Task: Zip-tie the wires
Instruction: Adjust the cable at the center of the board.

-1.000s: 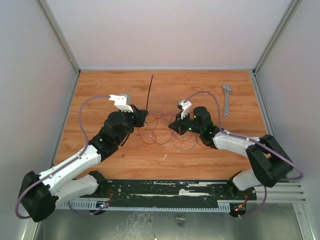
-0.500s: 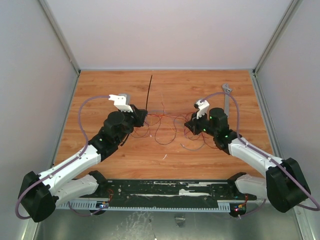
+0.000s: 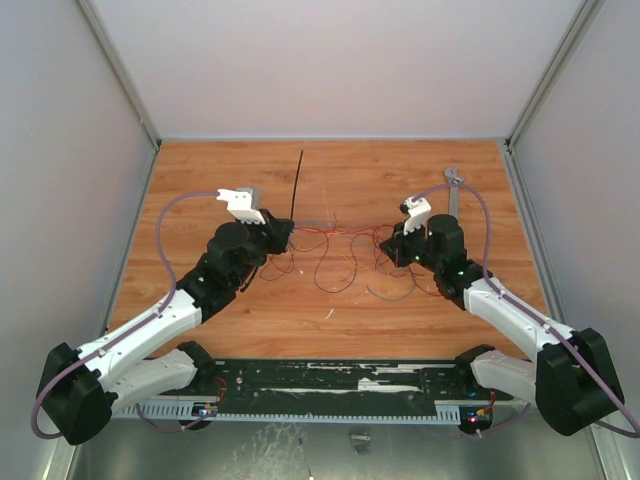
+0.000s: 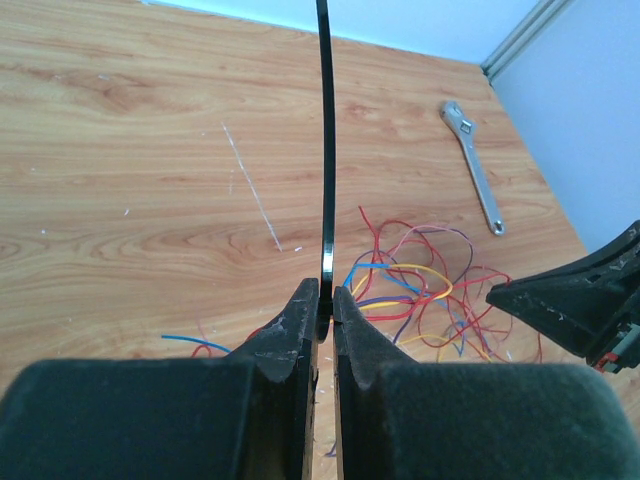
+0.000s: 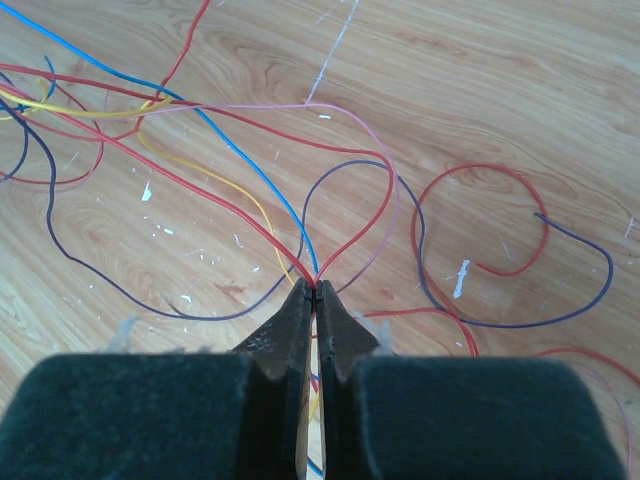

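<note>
Wooden tabletop [image 3: 200, 170], grey walls around. Left gripper [image 4: 325, 297] clamped on near end of zip tie [image 4: 326, 150]; strip runs straight away toward far edge. Wires [image 4: 405, 270] lie to its right, strung between the grippers, crosswise to strip's long axis. Right gripper [image 5: 315, 290] pinched tight on several strands. Judgement: left arm is nearer and best placed to pass strip under the span.

Far tip of zip tie [image 4: 326, 150] off-frame

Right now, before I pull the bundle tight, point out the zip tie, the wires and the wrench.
zip tie [image 4: 325, 150]: left wrist view, middle of the black strip.
wires [image 4: 420, 290]: left wrist view, centre of the coloured tangle.
wrench [image 4: 476, 168]: left wrist view, middle of the silver handle.
</note>
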### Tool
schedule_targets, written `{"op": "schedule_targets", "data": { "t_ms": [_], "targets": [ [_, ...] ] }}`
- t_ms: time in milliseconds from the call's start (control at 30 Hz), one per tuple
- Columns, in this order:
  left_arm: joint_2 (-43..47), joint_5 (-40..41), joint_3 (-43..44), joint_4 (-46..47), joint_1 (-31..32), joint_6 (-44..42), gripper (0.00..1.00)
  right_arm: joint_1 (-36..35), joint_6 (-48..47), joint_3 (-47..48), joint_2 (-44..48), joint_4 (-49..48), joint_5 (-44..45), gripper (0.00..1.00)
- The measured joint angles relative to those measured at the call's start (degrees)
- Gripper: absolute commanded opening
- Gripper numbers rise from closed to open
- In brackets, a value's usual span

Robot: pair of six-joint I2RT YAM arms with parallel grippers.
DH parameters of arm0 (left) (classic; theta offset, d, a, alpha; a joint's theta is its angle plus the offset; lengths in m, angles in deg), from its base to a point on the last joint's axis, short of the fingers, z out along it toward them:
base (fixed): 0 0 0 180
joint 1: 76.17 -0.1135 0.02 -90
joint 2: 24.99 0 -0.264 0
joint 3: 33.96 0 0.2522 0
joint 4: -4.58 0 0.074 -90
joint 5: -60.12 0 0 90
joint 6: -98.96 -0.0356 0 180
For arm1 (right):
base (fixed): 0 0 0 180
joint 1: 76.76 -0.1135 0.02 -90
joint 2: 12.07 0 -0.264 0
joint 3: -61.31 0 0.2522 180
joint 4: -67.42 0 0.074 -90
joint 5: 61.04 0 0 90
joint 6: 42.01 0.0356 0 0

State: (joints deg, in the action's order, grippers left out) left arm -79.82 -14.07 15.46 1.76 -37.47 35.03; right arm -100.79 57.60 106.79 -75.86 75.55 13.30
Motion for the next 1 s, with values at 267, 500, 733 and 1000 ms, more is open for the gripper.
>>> {"op": "schedule_targets", "data": {
  "t_ms": [267, 500, 733, 1000],
  "targets": [
    [0.0, 0.0, 0.0, 0.0, -0.1, 0.0, 0.00, 1.4, 3.7, -0.5, 0.2, -0.1, 1.1, 0.00],
    [0.0, 0.0, 0.0, 0.0, -0.4, 0.0, 0.00, 1.5, 5.6, -0.6, 0.1, -0.2, 1.1, 0.00],
    [0.0, 0.0, 0.0, 0.0, -0.4, 0.0, 0.00, 1.5, 5.9, -0.6, -0.5, -0.4, -0.1, 0.00],
    [0.0, 0.0, 0.0, -0.3, -0.5, 0.0, 0.00, 2.9, 7.4, -0.6, -0.5, 0.3, 2.5, 0.00]
  ]
}}
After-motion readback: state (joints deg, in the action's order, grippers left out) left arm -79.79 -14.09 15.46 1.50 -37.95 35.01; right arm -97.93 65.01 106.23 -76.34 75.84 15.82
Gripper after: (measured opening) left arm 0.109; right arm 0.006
